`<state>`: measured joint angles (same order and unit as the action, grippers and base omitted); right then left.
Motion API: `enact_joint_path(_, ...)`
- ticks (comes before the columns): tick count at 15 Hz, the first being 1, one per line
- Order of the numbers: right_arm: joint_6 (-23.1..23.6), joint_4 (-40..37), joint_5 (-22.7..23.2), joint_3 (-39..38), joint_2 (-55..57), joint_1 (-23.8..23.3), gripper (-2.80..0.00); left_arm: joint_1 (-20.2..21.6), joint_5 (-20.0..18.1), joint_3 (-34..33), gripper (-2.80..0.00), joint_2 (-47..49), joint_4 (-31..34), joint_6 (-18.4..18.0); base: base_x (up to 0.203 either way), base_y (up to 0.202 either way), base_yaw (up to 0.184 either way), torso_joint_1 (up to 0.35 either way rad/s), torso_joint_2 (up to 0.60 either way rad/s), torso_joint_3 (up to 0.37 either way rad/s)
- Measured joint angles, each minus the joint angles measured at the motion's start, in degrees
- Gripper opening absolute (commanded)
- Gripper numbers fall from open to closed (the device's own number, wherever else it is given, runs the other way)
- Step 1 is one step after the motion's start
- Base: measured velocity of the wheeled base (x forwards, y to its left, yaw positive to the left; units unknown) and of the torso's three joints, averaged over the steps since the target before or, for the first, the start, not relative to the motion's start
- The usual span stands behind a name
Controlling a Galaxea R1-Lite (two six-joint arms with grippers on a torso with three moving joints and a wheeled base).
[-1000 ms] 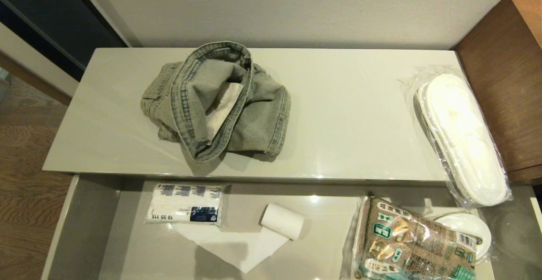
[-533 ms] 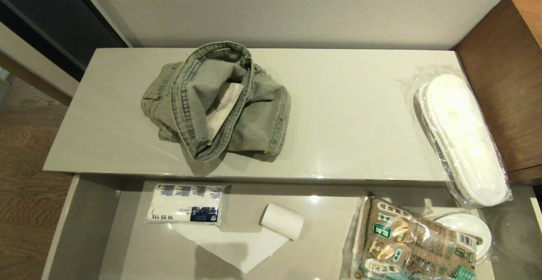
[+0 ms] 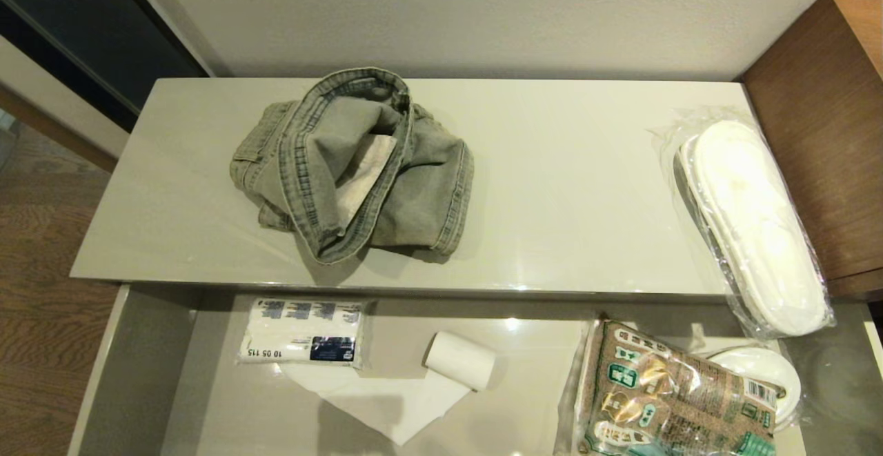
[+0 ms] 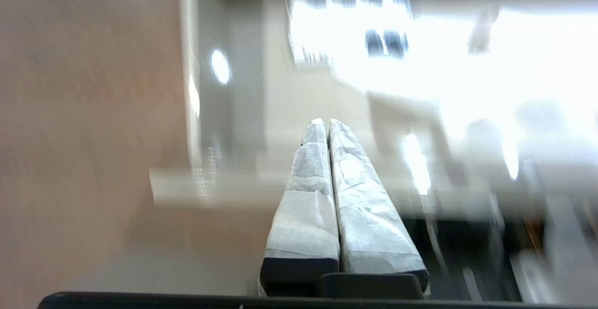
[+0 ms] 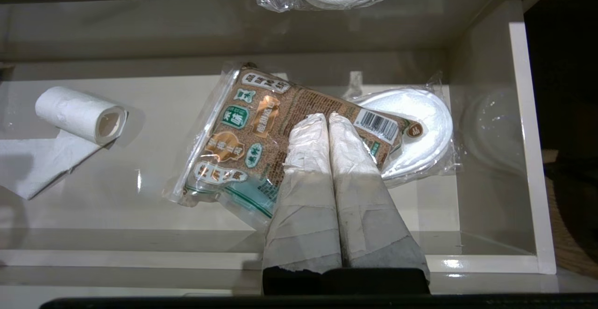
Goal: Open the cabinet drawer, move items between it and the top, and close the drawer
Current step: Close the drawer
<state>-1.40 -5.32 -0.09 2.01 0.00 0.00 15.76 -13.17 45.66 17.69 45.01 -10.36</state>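
1. Right tool (image 5: 328,118): fingers pressed together, nothing held. It hangs over the open drawer (image 5: 521,112), tips pointing down at the brown printed food bag (image 5: 261,131) directly under it.
2. Wrapped white round plates (image 5: 416,131) lie just beyond the tool tips on one side, partly tucked under the food bag; their reflection shows further out on the drawer's end wall.
3. Paper roll (image 5: 79,115) w/ a loose sheet trailing from it lies well off to the tool's other side, also in the drawer.
4. Left tool (image 4: 325,122): fingers closed tight, empty. View is blurred; beyond its tips only a bright white pack w/ dark print (image 4: 348,33) and pale glossy surfaces show, wood floor off to one side. Can't tell how near it is to anything.
5. Neither tool shows in the head view.
6. Cabinet (image 3: 103,273) w/ its top (image 3: 566,187): the denim garment (image 3: 359,166) sits bunched on the top, well apart from the right tool's spot, towards the left half.
7. Slippers in clear wrap (image 3: 752,228) lie at the top's right end, one end overhanging the front edge above the drawer, just ahead of the right tool's area.
8. Tissue pack (image 3: 303,332) lies in the drawer's left part, touching the loose sheet.
9. Brown wooden unit (image 3: 828,132) stands beside the cabinet's right end.
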Motion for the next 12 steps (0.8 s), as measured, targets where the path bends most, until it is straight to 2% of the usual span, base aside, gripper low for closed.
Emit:
enact_joint_path(3, 0.00, 0.00, 0.00, 0.00, 0.00, 0.00, -2.80, 1.86, 0.30, -13.24, -2.80, -0.80, -21.32, 1.05, 0.000, 0.000, 0.000, 0.000, 0.00, 0.000)
enact_joint_path(4, 0.00, 0.00, -0.01, 0.00, 0.00, 0.00, -2.80, 2.66, 0.49, -16.52, -2.80, -1.17, -26.62, 1.42, 0.000, 0.000, 0.000, 0.000, 0.00, 0.000)
enact_joint_path(8, -0.02, 0.00, 0.01, 0.00, 0.00, 0.00, -2.80, 3.87, 0.77, -29.51, -2.80, -1.96, -40.50, 2.03, 0.000, 0.000, 0.000, 0.000, 0.00, 0.000)
enact_joint_path(10, 0.00, -0.02, 0.01, 0.00, 0.00, 0.00, -2.80, 4.21, 1.78, -39.07, -2.80, -2.10, -49.59, 2.51, 0.000, 0.000, 0.000, 0.000, 0.00, 0.000)
enact_joint_path(12, 0.01, 0.00, 0.00, 0.00, 0.00, 0.00, -2.80, 4.50, 3.50, -44.01, -2.80, -2.21, -55.12, 2.97, 0.000, 0.000, 0.000, 0.000, 0.00, 0.000)
